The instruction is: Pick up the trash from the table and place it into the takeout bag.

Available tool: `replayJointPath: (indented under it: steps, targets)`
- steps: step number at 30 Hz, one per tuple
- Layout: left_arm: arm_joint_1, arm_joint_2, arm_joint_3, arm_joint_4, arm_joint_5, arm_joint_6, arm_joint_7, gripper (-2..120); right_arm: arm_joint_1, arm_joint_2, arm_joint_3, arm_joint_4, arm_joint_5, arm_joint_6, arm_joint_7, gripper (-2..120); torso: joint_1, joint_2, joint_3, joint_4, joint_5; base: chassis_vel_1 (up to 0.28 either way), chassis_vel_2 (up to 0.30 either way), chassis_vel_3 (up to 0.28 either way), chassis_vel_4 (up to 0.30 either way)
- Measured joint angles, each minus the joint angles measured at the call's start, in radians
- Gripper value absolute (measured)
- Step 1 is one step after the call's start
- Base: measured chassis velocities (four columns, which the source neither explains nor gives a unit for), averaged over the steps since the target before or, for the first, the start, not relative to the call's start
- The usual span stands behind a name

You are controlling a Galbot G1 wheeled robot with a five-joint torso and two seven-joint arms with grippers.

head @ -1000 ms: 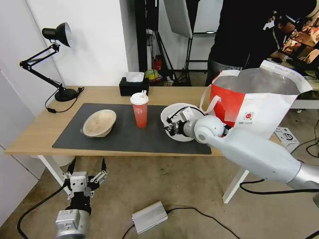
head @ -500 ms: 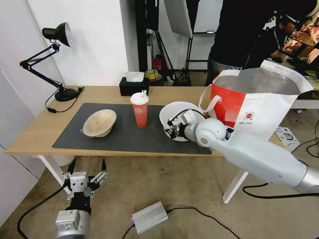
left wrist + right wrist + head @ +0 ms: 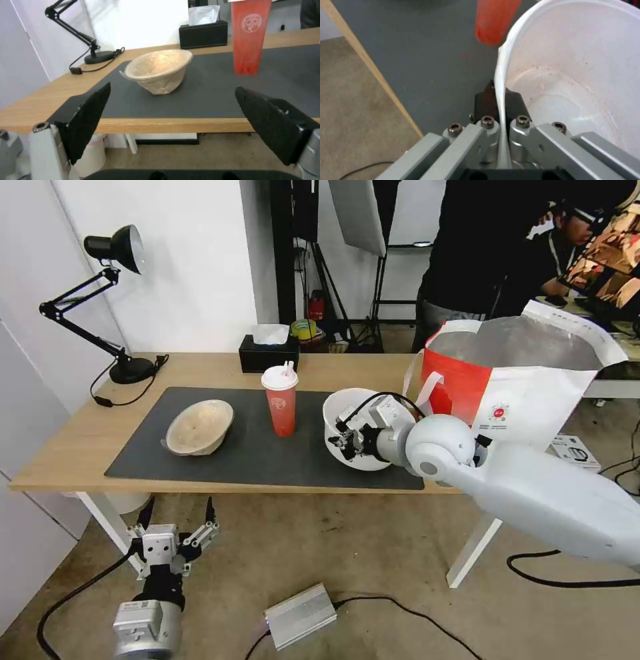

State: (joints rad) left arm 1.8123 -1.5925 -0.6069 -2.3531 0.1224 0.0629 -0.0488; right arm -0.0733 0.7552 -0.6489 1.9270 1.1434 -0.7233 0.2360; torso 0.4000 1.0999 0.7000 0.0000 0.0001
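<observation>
My right gripper (image 3: 348, 437) is shut on the rim of the round white bowl (image 3: 347, 407), holding it tilted just over the dark mat, left of the takeout bag (image 3: 527, 400). In the right wrist view the fingers (image 3: 486, 97) pinch the thin wall of the white bowl (image 3: 573, 75), whose inside has reddish specks. The red cup (image 3: 281, 407) with a white lid stands mid-mat. The tan bowl (image 3: 199, 427) lies tipped at the mat's left. My left gripper (image 3: 178, 508) hangs open in front of the table's (image 3: 73, 453) front edge, facing the tan bowl (image 3: 160, 70) and red cup (image 3: 250, 37).
A black tissue box (image 3: 269, 355) sits at the table's back and a black desk lamp (image 3: 120, 307) at the back left. The bag's top stands open with white handles. A silver box (image 3: 300, 615) and cables lie on the floor. A person stands behind the bag.
My right gripper has raised and turned the white bowl more upright and slightly toward the bag. The right elbow has swung right. The left arm has stayed put.
</observation>
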Motion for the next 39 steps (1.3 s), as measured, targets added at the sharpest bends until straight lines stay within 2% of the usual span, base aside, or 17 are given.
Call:
replayJointPath:
  steps: [16,24,39]
  targets:
    - [0.0,-0.001,-0.005,-0.005,0.001,0.002,0.0,100,0.08,-0.018,-0.019,0.123,0.029,0.001,0.003,0,0.0,0.0,0.0,0.0,-0.0002,0.0,0.0,0.0,0.0]
    - [0.001,-0.001,-0.006,-0.006,0.001,0.002,0.0,100,0.159,-0.03,-0.02,0.184,0.092,0.001,0.006,0,0.0,0.0,0.0,0.0,-0.0001,0.0,0.0,0.0,0.0]
    - [0.002,-0.001,-0.007,-0.008,0.0,0.0,0.001,100,0.323,-0.071,-0.029,0.185,0.152,0.001,-0.017,0,0.0,0.0,0.0,0.0,0.0,0.0,0.0,0.0,0.0]
